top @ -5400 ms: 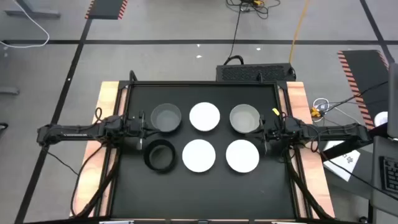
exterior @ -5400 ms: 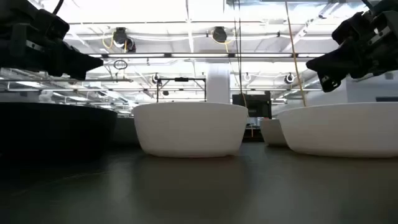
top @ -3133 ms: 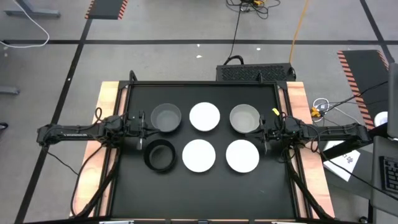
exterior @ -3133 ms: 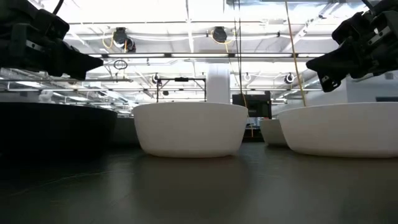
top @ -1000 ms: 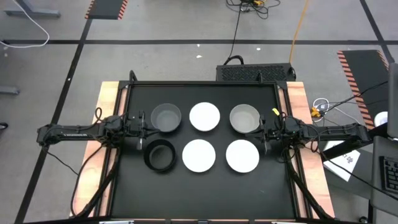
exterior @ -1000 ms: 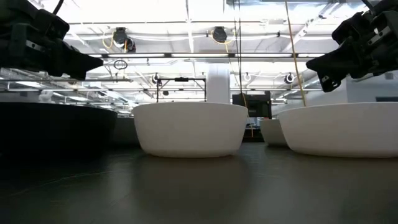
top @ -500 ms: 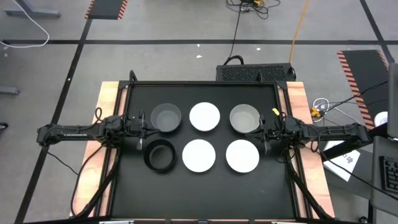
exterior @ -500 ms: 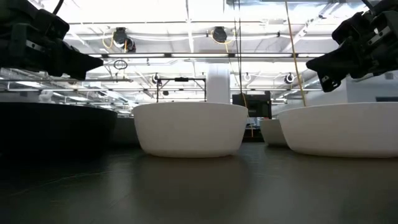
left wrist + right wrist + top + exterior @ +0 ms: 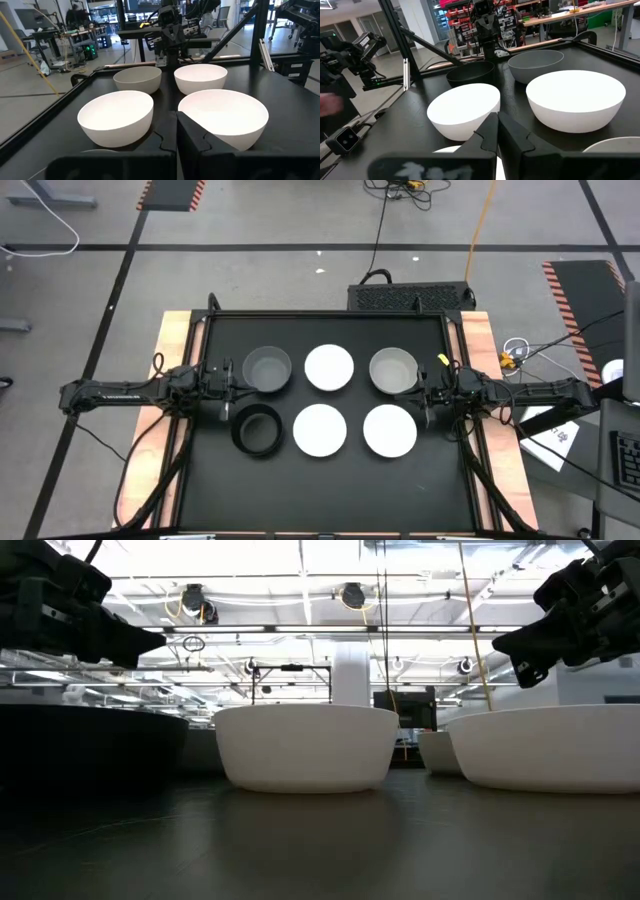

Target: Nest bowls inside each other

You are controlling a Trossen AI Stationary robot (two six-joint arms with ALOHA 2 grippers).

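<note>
Six bowls stand on their bases in two rows on the black table. The far row is a grey bowl [image 9: 267, 368], a white bowl [image 9: 329, 368] and a second grey bowl [image 9: 393, 370]. The near row is the black bowl [image 9: 257, 429] and two white bowls [image 9: 320, 430] [image 9: 390, 430]. My left gripper [image 9: 228, 394] hovers shut above the table at the left end of the rows, between the grey and the black bowl. My right gripper [image 9: 424, 402] hovers shut at the right end. Each wrist view shows its fingers [image 9: 176, 131] [image 9: 497, 131] closed, touching nothing.
The black table top [image 9: 330, 330] is framed by wooden side boards [image 9: 172, 340]. Bare table lies in front of the near row [image 9: 320, 840] and behind the far row. A black box [image 9: 410, 297] sits past the far edge.
</note>
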